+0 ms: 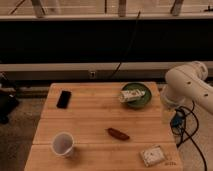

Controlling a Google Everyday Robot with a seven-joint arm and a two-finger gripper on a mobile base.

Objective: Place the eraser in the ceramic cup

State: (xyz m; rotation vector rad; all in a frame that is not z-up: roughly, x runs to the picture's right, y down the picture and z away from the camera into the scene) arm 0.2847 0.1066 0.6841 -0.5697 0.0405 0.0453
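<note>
We see the eraser (pixel 63 99) lying at upper left of the worktop (pixel 95 120), the cup (pixel 63 144) upright at lower left. The gripper (pixel 171 114) hangs beside the right edge; we cannot tell its state.

Rounded white arm (pixel 187 85) (end effector hidden)

Butcher-block table (pixel 90 120), centre, in warm dim light. Speckled floor (pixel 20 137) to the left. Far side: dark wall panel (pixel 60 40), pale horizontal rail (pixel 50 66), window frames (pixel 120 7) above. Gripper (pixel 169 114) well above the table's right edge.
</note>
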